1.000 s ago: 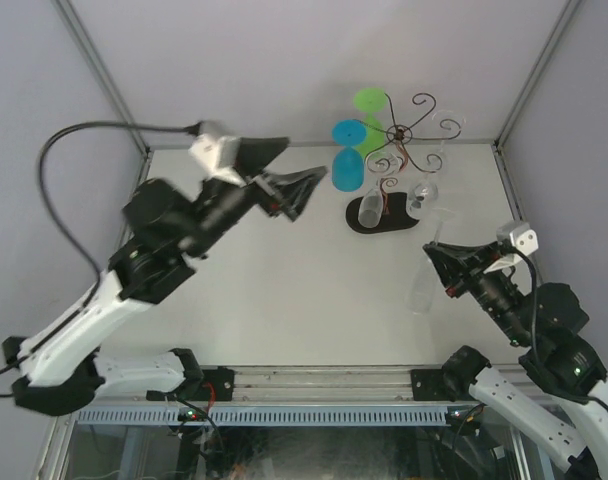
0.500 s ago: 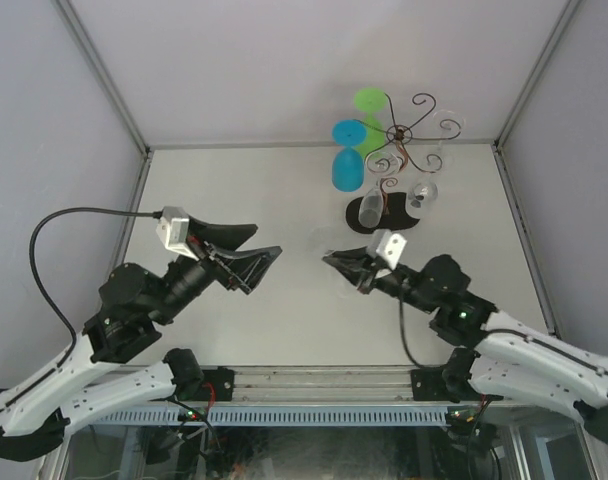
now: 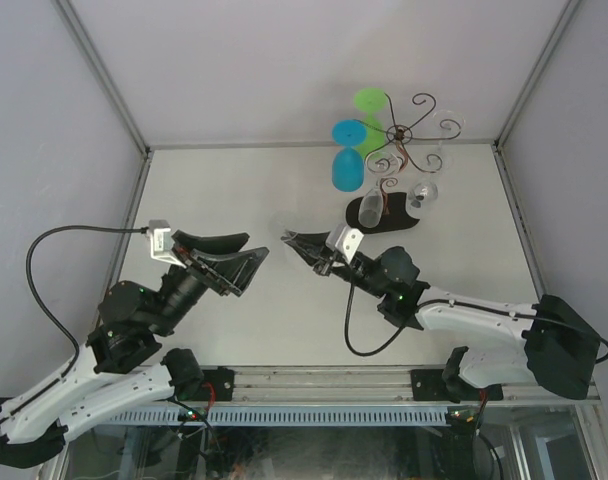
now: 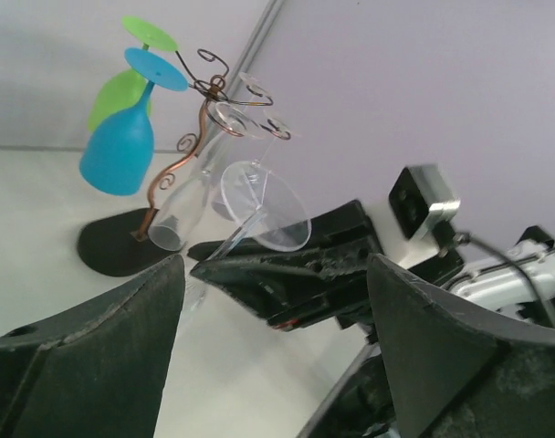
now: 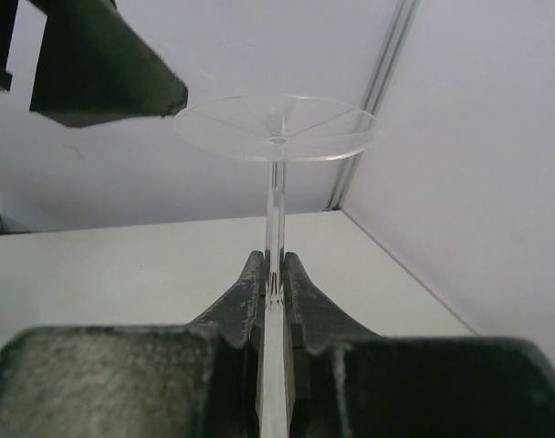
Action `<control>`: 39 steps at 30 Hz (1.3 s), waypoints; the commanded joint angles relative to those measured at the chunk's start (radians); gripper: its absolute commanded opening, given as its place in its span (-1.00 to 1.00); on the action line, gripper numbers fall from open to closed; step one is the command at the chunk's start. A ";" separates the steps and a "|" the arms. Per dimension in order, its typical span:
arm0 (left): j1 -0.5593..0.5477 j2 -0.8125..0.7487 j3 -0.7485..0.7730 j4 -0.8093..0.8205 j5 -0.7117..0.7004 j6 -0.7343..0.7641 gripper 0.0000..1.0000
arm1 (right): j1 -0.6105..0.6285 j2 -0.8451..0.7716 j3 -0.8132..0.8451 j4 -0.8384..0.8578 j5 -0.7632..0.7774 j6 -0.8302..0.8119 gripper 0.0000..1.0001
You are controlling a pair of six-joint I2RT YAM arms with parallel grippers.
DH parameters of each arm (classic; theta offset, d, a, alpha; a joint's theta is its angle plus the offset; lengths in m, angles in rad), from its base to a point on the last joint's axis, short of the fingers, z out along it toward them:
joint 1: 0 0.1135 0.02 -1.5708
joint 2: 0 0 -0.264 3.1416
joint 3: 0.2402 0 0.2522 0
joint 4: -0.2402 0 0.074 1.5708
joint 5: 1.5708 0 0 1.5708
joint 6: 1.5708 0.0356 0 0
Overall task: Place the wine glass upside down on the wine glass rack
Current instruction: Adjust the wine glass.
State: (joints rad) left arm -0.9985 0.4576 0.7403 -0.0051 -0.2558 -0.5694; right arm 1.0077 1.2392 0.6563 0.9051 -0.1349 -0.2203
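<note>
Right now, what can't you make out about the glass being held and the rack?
- Right wrist view: the bowl of the held glass, hidden behind the right hand.
- Top view: that glass's outline, too clear against the pale table.
- Left wrist view: part of the base of the rack, covered by the left hand; the hanging clear glasses overlap, so no sure count.

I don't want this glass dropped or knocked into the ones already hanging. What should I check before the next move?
1. Right gripper shut on the wine glass stem: ok.
2. Foot of the glass above the fingers, bowel end down: ok.
3. Left gripper open and not touching the glass: ok.
4. Glass at the rack: not ok, it is well short of it.
5. Free rack arm: cannot tell; a blue glass and a green glass hang there, and the clear ones are hard to count.
</note>
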 commanded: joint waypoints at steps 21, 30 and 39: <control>0.001 0.084 0.021 0.220 0.159 0.416 0.29 | 0.036 -0.078 0.278 -0.422 -0.079 0.347 -1.00; 0.002 0.125 0.009 0.233 0.163 0.387 -0.03 | 0.051 -0.098 0.294 -0.439 -0.115 0.355 -1.00; 0.002 0.151 0.019 0.250 0.190 0.367 -0.38 | 0.071 -0.096 0.295 -0.436 -0.121 0.353 -1.00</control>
State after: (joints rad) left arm -0.9985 0.5987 0.7338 0.1936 -0.0925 -0.1841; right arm 1.0691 1.1702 0.9085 0.4442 -0.2470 0.1165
